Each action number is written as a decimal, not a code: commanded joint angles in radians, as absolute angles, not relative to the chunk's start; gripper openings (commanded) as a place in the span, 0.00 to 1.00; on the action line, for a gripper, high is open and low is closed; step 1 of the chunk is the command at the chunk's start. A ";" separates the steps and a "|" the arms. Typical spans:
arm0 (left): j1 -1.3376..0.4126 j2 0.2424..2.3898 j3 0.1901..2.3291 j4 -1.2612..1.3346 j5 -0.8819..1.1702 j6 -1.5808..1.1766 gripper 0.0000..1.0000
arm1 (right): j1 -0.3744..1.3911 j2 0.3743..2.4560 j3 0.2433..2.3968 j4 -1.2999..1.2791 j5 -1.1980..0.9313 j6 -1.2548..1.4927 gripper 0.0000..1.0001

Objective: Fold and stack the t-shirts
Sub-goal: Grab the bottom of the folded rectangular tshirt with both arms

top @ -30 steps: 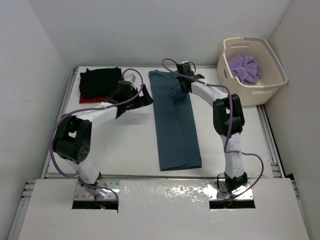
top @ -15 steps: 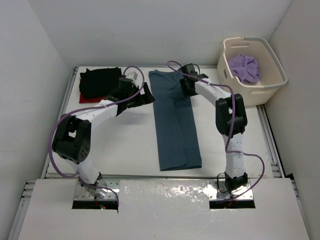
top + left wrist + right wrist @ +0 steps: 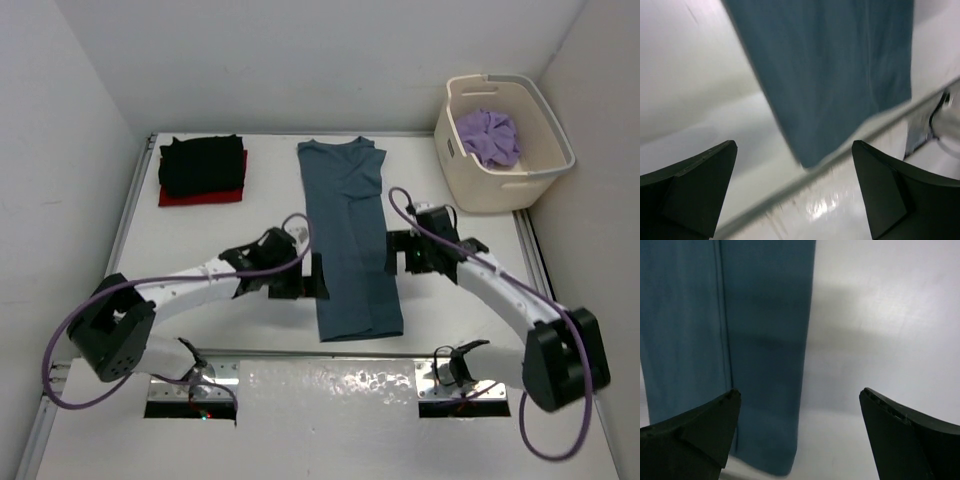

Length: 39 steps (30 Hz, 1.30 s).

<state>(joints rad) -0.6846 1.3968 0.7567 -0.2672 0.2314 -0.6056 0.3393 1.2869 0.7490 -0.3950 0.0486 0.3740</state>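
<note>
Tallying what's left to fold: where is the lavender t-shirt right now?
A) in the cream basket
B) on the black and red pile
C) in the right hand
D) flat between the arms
A: the lavender t-shirt lies bunched inside the cream basket.

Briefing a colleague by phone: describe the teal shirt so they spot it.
On the white table, down its middle, lies the teal shirt, a long flat strip. Its neighbours differ: black shirt on red shirt far left, lavender shirt bunched in the basket.
</note>
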 commanded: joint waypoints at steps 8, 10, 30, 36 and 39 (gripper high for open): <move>-0.968 1.330 0.563 -0.183 0.353 -0.900 0.98 | 0.370 0.904 0.427 -0.581 -0.379 0.515 0.99; -0.979 1.354 0.545 -0.147 0.336 -0.910 0.93 | 0.371 0.867 0.376 -0.604 -0.376 0.523 0.99; -1.019 1.623 0.722 -0.155 0.241 -0.804 0.00 | 0.373 0.952 0.265 -0.433 -0.293 0.598 0.47; -1.017 1.577 0.752 -0.172 0.190 -0.772 0.00 | 0.373 0.966 0.310 -0.377 -0.293 0.578 0.13; -1.017 1.530 0.781 -0.210 0.095 -0.747 0.00 | 0.373 0.963 0.342 -0.370 -0.281 0.565 0.00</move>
<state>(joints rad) -1.0134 1.6028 0.7280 -0.1871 0.2008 -0.7914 0.3691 0.9665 0.2745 -0.4286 -0.3065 0.5800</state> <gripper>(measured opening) 0.006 0.011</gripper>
